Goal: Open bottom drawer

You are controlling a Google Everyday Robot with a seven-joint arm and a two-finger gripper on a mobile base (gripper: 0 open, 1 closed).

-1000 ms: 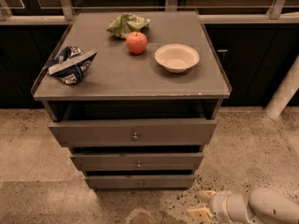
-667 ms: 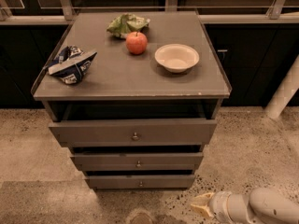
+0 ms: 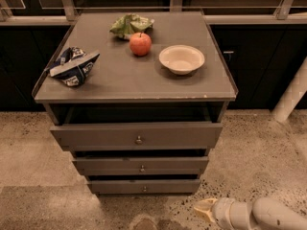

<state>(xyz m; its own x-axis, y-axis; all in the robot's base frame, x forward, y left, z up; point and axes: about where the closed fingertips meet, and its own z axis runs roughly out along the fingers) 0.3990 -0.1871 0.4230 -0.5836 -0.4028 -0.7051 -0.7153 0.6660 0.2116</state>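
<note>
The gripper [image 3: 203, 210] is low at the bottom right, just above the floor [image 3: 43, 152]. It is near the cabinet [image 3: 120, 80] but not touching it. It is closed. The bottom drawer [image 3: 115, 186] is the lowest of three, close to the floor, and its front looks the narrowest. A small round knob [image 3: 144, 189] sits in its middle. Bare floor lies between the gripper and the drawer's right edge. On the cabinet top are an apple [image 3: 140, 43] and a bowl [image 3: 182, 59].

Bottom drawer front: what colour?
Bottom drawer is grey-brown, camera view; gripper lower right of it.
</note>
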